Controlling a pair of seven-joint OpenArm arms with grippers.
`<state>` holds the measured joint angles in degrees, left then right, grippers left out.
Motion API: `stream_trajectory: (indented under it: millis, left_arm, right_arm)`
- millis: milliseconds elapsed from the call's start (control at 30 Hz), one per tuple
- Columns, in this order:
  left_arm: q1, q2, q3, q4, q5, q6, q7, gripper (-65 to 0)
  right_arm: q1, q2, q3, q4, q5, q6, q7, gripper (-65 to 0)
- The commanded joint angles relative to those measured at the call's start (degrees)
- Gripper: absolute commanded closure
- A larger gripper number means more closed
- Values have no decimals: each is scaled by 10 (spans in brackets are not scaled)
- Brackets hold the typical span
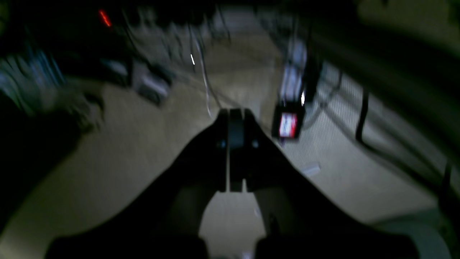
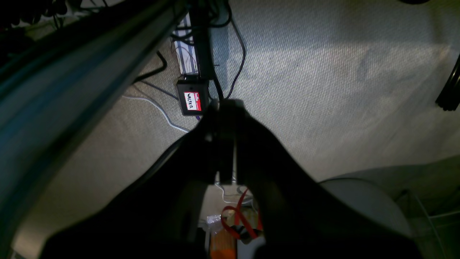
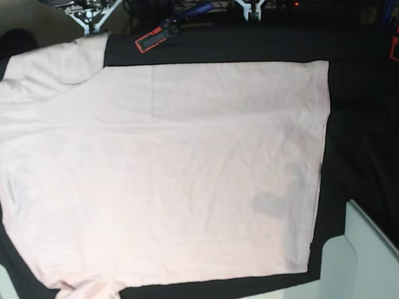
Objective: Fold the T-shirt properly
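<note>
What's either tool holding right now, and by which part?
Nothing. Left tool and right tool are both shut on air off the table; the T-shirt lies flat, ungripped.

Both claws look matte black: left claw (image 1: 235, 118) has two small round screw spots near the tips; right claw (image 2: 226, 108) same tapered wedge shape, no markings readable.

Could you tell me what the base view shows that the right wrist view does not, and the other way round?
Only the base view shows the T-shirt, spread flat, plain side up, on the black cloth, with both hands in sight. Only the right wrist view shows the carpet below the right hand, shut and empty, with a labelled black box and cables on the floor. The right hand can be picked out in both views.
</note>
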<state>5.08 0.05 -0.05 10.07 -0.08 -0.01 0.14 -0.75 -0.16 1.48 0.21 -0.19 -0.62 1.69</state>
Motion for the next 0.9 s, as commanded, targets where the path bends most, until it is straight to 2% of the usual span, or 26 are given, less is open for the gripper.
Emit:
stream_trajectory:
  millis: [0, 233, 467, 867]
  left_arm:
    - [8, 6, 2, 1, 1, -3, -1, 0]
    - [2, 8, -2, 3, -1, -4, -2, 0]
    - [-3, 5, -3, 15, -2, -4, -1, 0]
    - [74, -3, 2, 11, -2, -5, -4, 0]
  right_arm:
    - [-16, -3, -1, 1, 0, 2, -5, 0]
    - [-17, -5, 2, 34, 0, 2, -3, 0]
    - [-18, -18, 2, 65, 0, 2, 26, 0]
    - [-88, -14, 2, 70, 0, 2, 28, 0]
